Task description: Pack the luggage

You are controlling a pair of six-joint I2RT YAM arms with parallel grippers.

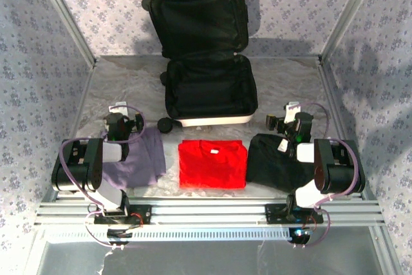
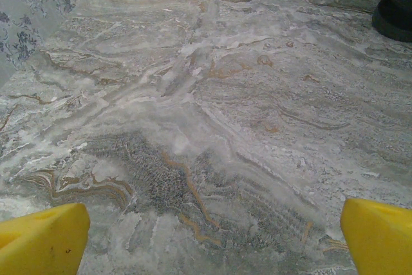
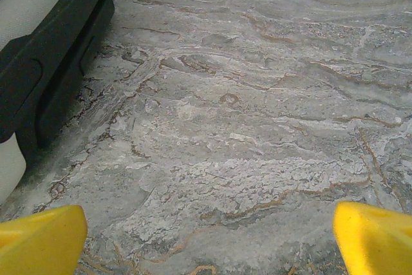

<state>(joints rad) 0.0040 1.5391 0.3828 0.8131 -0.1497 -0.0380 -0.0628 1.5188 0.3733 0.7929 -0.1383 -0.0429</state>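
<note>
The luggage [image 1: 209, 91], a small white suitcase, lies open at the back centre of the table, its black-lined lid [image 1: 201, 17] standing upright against the wall. Its white and black side [image 3: 38, 43] fills the left edge of the right wrist view. A folded purple-grey garment [image 1: 143, 159], a red one [image 1: 212, 163] and a black one [image 1: 275, 160] lie in a row in front of it. My left gripper [image 1: 119, 109] [image 2: 215, 236] hovers open over bare marble beside the purple-grey garment. My right gripper [image 1: 290, 113] [image 3: 209, 239] is open too, empty, right of the suitcase.
A black suitcase wheel [image 1: 166, 124] [image 2: 394, 4] sticks out at the case's front left corner. Patterned walls and aluminium posts [image 1: 64, 14] close in the marble table [image 1: 116, 82]. A metal rail [image 1: 206, 210] runs along the near edge.
</note>
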